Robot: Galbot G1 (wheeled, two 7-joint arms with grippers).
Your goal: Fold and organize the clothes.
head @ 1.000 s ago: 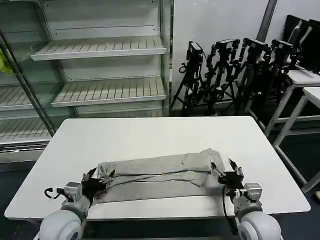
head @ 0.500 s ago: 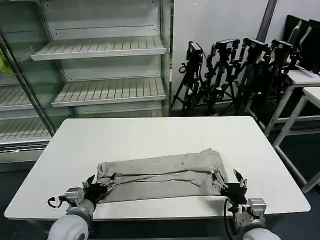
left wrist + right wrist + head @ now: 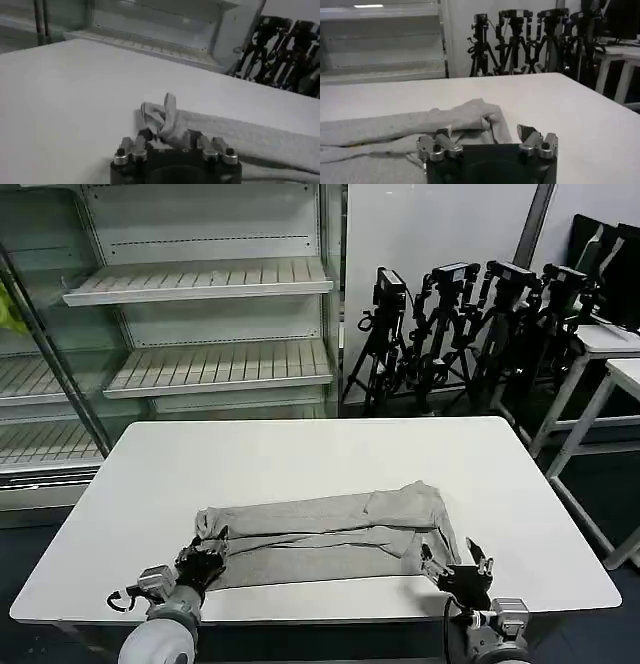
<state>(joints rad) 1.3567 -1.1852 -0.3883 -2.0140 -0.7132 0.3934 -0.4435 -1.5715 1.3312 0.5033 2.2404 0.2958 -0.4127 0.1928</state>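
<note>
Both arms are pulled back twd the near table (image 3: 300, 444) edge vs a sec ago. Grey shirt (image 3: 330, 536) is left in a long folded band mid-table, so another fold is likely due. Left gripper (image 3: 203, 562) is pinched on the shirt's end; right gripper (image 3: 455, 568) is spread, empty. Chest print is hidden.

Both grippers, left (image 3: 205, 562) and right (image 3: 456, 572), have drawn back toward 6 o'clock, the left shut on the shirt's end, the right open and empty.
</note>
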